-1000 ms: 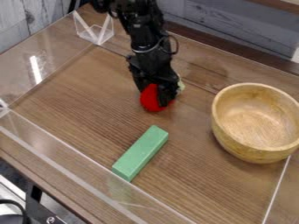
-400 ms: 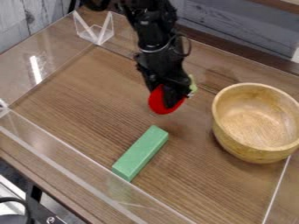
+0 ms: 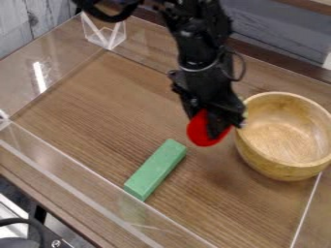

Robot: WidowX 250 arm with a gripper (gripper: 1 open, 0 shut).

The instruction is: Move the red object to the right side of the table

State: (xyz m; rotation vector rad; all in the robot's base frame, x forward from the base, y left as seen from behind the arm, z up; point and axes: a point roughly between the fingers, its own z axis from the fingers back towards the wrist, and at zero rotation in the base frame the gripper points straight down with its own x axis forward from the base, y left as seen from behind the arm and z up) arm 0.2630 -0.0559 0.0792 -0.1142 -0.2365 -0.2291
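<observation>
**Hand clamped on red object, close beside bowl**

Hand [image 3: 214, 124] points steeply down, fingers closed on the red object [image 3: 207, 129], which we judge is lifted clear of the table [image 3: 91, 107]. Wooden bowl [image 3: 287, 136] sits just beside it, toward the right edge. Green block [image 3: 157, 168] lies below-left, apart.

Risk as we read it: carrying further right at this height could knock the fruit against the bowl rim and loosen the hold.

Black arm reaching down from the upper left, fingers [image 3: 214, 124] pointing steeply downward, clamped together
</observation>
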